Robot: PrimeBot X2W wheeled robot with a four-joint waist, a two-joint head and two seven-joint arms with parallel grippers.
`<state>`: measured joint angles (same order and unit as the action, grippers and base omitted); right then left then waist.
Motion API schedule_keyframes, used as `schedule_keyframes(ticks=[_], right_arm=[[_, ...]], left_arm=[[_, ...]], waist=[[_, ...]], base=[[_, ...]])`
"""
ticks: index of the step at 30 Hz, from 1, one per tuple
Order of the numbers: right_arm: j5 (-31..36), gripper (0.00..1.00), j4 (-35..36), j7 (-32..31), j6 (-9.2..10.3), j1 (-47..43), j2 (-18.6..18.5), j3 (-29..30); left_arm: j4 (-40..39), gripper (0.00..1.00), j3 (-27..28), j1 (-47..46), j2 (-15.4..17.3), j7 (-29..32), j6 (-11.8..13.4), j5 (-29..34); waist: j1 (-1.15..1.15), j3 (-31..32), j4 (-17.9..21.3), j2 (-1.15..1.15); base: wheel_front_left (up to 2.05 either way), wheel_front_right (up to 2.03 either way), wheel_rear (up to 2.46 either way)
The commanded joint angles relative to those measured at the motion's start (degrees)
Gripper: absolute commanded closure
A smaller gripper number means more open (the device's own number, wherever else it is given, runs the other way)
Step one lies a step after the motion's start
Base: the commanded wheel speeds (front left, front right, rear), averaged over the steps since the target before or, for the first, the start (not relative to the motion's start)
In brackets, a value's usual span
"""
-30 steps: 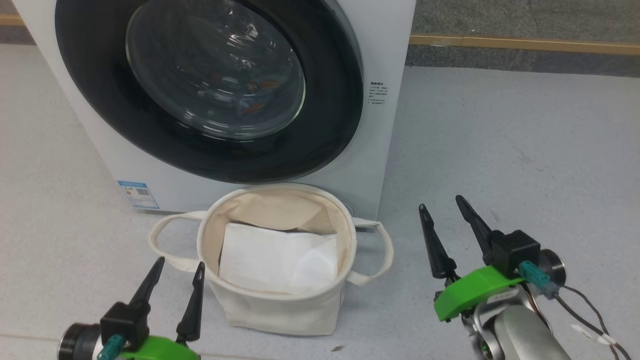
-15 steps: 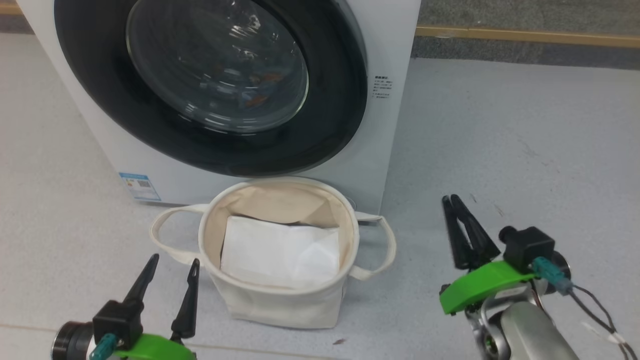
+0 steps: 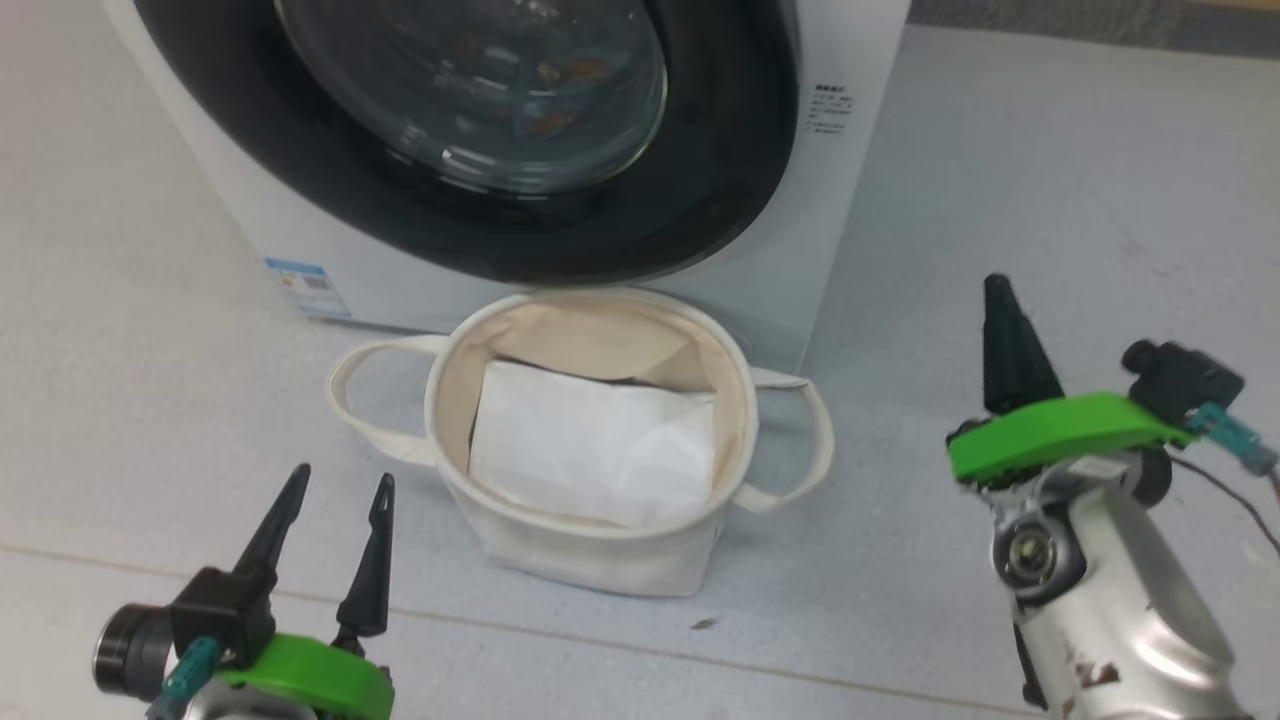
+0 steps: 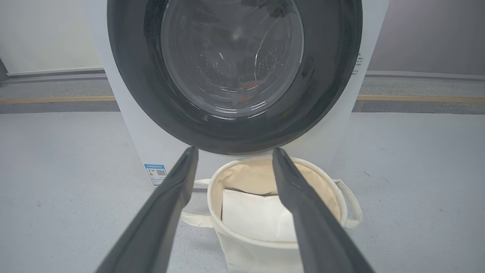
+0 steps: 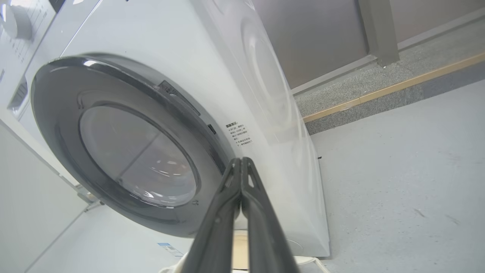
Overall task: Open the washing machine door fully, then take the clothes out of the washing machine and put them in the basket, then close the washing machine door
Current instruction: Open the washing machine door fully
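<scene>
The washing machine (image 3: 860, 150) stands at the top of the head view, and its door (image 3: 720, 180) sits shut against the front. Through the glass I make out orange-brown spots of the clothes (image 3: 560, 75), also in the left wrist view (image 4: 246, 87). The basket (image 3: 600, 560) stands on the floor just before the door, with a plain white sheet (image 3: 590, 450) inside. My left gripper (image 3: 342, 478) hovers open and empty near the basket's left. My right gripper (image 3: 998, 290) is shut on nothing, right of the basket; in its wrist view the gripper (image 5: 241, 161) points at the door's (image 5: 57, 113) right edge.
A small blue label (image 3: 305, 285) marks the machine's lower left corner. Grey floor spreads on both sides. A wooden strip (image 4: 416, 98) runs along the floor behind the machine. A control knob (image 5: 15, 22) sits at the machine's top.
The head camera has shifted, so the machine and basket sit higher and more to the right. My right gripper's fingers have closed together, and it has turned and shifted level. The left gripper has barely moved.
</scene>
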<state>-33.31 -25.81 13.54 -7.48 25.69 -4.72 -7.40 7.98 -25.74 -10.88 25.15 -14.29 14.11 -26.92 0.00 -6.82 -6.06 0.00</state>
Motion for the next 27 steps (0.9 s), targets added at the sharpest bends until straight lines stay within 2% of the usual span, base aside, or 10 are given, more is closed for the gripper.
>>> schedule_keyframes(ticks=[1, 8, 14, 19, 27], right_arm=[[-3.78, 1.00, 1.15, 0.43, -0.01, 3.48, -0.28, -0.65], [-20.61, 1.00, -2.37, -2.94, -0.01, 10.67, -3.14, -0.22], [-31.50, 1.00, -3.92, -7.24, -0.01, 17.35, -5.80, -1.48], [-38.05, 1.00, -5.31, -11.06, -0.01, 22.92, -7.48, -2.31], [-42.91, 1.00, -8.03, -14.11, -0.01, 30.20, -9.85, -3.75]], left_arm=[[-1.87, 0.00, 2.73, -3.07, 2.17, -0.59, 0.29, 0.08], [-3.03, 0.00, 2.32, -5.12, 1.70, -0.62, -0.04, 0.55], [-3.50, 0.00, 2.30, -6.66, 0.11, -0.67, -0.42, 1.00], [-3.31, 0.00, 2.72, -7.73, -1.83, -0.69, -1.06, 1.56], [-2.35, 0.00, 4.05, -8.87, -5.34, -0.70, -2.92, 3.19]], waist=[[0.00, -1.44, -1.03, 0.00], [0.00, -5.79, -3.06, 0.00], [0.00, -9.86, -4.71, 0.00], [0.00, -12.72, -6.38, 0.00], [0.00, -15.94, -9.08, 0.00]], base=[[0.00, 0.00, 0.00], [0.00, 0.00, 0.00], [0.00, 0.00, 0.00], [0.00, 0.00, 0.00], [0.00, 0.00, 0.00]])
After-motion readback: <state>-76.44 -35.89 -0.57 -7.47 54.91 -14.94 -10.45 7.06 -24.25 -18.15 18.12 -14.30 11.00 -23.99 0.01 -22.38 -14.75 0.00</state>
